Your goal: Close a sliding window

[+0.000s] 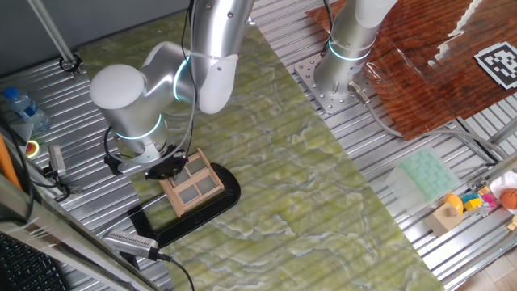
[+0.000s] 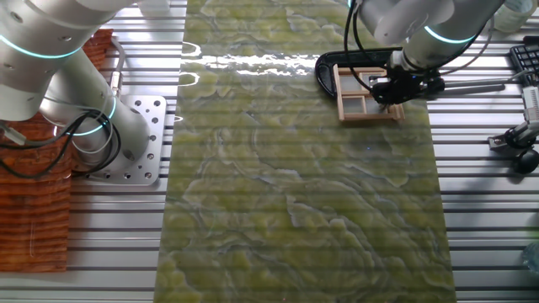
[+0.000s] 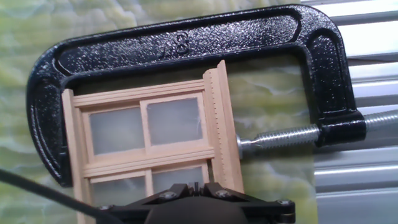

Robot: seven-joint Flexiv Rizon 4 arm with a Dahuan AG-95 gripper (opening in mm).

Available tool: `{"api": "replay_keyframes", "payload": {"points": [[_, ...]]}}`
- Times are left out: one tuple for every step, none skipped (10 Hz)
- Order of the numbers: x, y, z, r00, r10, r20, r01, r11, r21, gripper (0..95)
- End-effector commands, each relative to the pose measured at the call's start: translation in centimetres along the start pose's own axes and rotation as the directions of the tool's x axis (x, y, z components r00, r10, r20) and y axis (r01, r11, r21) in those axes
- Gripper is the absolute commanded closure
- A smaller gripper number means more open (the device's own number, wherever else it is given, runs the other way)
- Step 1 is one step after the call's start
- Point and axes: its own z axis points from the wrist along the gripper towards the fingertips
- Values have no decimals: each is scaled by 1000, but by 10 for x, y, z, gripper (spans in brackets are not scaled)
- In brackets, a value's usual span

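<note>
Green-yellow marbled mat (image 1: 323, 178) covers the middle strip of the bench (image 2: 488, 236), whose exposed surface on both sides is ribbed grey metal. The fingers (image 1: 170, 170) sit low over the mat, directly above the near edge of the sliding window (image 1: 192, 184), a light tan wooden frame with grey panes split by wooden bars. In the hand view only the dark housing at the base of the fingers shows at the bottom edge, so I cannot tell whether they are apart, together or touching the frame.

The sliding window (image 3: 149, 143) lies flat on the mat just ahead of the fingers, enclosed by a black C-clamp (image 3: 186, 46) whose threaded screw (image 3: 292, 135) presses against the right-hand frame edge. That right upright stands slightly tilted against the rest of the frame.

Beyond the mat, well away from the fingers, a second arm base (image 1: 343, 69) is bolted to a perforated metal plate, beside a reddish-brown wooden board (image 1: 436, 65) carrying a black-and-white marker tag (image 1: 497, 63). A pale green tray (image 1: 424, 174) and small coloured toys (image 1: 477, 200) lie on the ribbed metal. A plastic bottle (image 1: 20, 109) lies on the ribbed metal near the far corner on the other side.
</note>
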Motion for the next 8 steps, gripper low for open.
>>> {"api": "replay_keyframes", "payload": {"points": [[0,-1,-1,1000,-2,-4,2,1000,8,950],[-1,-1,-1,1000,-3,-4,3,1000,10,950],[-2,-4,-2,1000,-8,-5,8,1000,26,950],[-2,-5,-2,1000,-10,-5,10,999,35,950],[-2,-5,-2,1000,-12,-4,12,999,37,950],[-2,-5,-2,1000,-13,-2,13,999,36,950],[-2,-5,-3,1000,-9,-2,9,999,33,950],[-4,-4,-6,1000,5,-2,-5,1000,28,950]]}}
